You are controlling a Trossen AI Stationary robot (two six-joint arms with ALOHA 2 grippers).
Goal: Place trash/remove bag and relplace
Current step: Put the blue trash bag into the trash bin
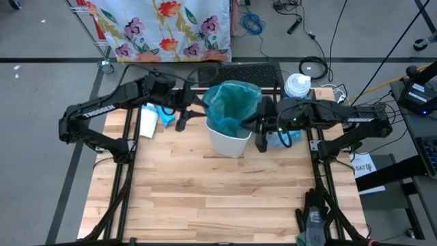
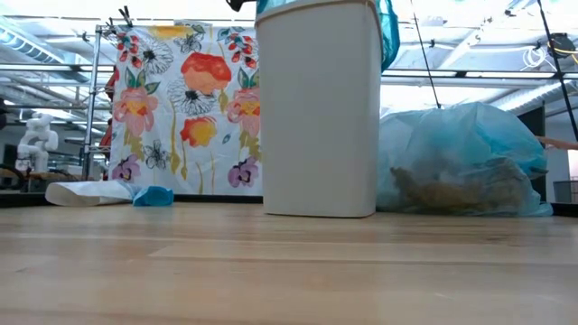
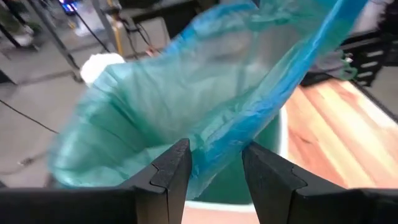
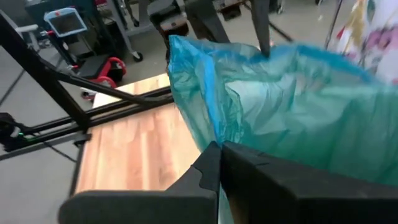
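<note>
The thin, crinkly teal-blue plastic bag (image 1: pixel 232 104) lines the small white plastic bin (image 1: pixel 229 140), its mouth spread over only part of the bin's rim; the left gripper (image 3: pixel 214 171) sits at the bin's left rim, fingers parted with a fold of the bag between them; the right gripper (image 4: pixel 219 163) sits at the bin's right rim, fingers closed together against the bag's edge; a second, filled pale sky-blue plastic bag (image 2: pixel 465 162) holding brown crumpled paper rests on the wooden table (image 1: pixel 225 198) just right of the bin.
</note>
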